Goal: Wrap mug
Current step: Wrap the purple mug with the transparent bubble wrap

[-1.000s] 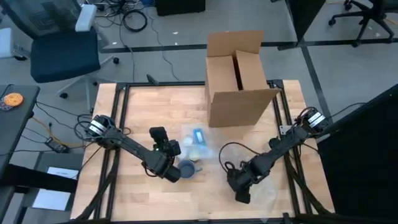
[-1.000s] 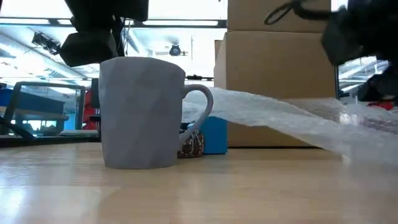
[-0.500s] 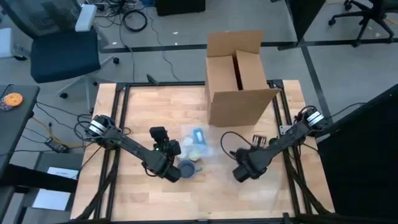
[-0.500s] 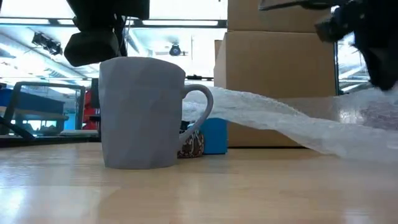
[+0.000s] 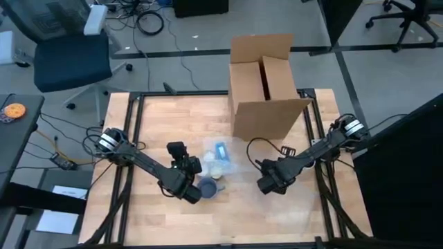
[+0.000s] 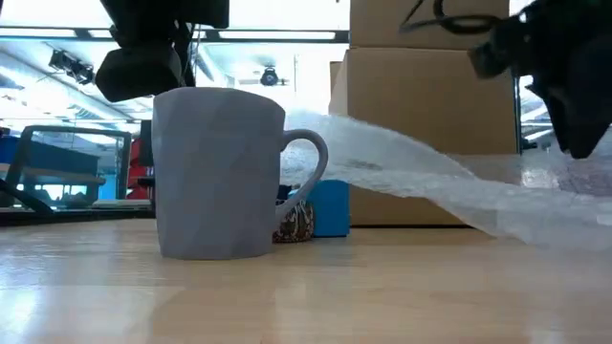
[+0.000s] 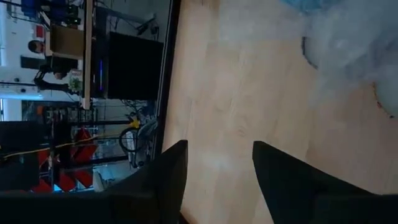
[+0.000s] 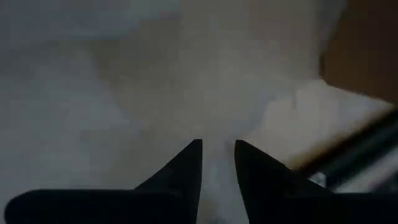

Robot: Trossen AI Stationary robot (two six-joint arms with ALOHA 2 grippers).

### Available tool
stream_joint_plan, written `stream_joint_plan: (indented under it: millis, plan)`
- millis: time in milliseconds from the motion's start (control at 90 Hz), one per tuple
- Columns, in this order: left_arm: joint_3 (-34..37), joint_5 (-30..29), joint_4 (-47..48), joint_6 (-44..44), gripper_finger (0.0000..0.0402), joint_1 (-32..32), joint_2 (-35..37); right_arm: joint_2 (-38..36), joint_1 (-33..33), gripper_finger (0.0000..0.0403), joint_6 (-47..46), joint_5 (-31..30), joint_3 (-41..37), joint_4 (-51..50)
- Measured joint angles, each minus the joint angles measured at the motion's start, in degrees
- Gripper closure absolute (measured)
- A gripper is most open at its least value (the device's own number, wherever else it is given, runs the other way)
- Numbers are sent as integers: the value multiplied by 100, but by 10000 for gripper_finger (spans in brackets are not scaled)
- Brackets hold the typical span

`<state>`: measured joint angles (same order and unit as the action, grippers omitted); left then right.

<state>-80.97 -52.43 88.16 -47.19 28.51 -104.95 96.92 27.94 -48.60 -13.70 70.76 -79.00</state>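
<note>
Grey mug (image 6: 220,172) upright on the wooden bench (image 6: 287,296); bubble wrap (image 6: 430,186) slopes behind its handle toward a cardboard box (image 6: 430,96)

Wooden table (image 5: 152,124) with black frame rails. Resting on top: open cardboard box (image 5: 266,90) at far edge; grey mug (image 6: 222,174) upright near centre; bubble wrap sheet (image 6: 449,186) beside mug; small blue box (image 5: 220,151) behind mug.

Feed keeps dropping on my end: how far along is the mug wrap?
Early stage. The mug stands upright and bare. The right hand is open above the bubble wrap, holding nothing. The left hand waits, open, beside the mug. All the wrapping is left.
</note>
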Motion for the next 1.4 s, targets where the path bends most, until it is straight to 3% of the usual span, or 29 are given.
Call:
stream_joint_plan:
  millis: [133,267,511,578,667,844,1000,1144,1400]
  plan:
    - [0,-73,-15,-1,234,-2,0,-4,25,331,32,-247,305,272]
    - [0,-96,-42,-1,234,0,0,-4,124,331,366,-507,190,1366]
    - [0,-92,-52,-1,234,0,0,-4,94,331,791,388,-679,3249]
    - [0,-91,-50,-1,234,0,-2,-4,55,331,810,588,-839,2959]
    - [0,-91,-52,12,234,0,-2,-2,-76,331,514,561,-856,1642]
    - [0,-96,-61,26,234,0,-2,-4,-286,331,-321,-187,-820,-1124]
    - [0,-146,-163,39,234,0,-2,-304,-378,331,3,-688,-1108,-300]
    - [0,-147,-157,41,234,0,-2,-343,-501,331,153,-754,-1513,-18]
    - [-2,-158,-163,41,234,0,-4,-332,-679,331,23,-249,-1816,278]
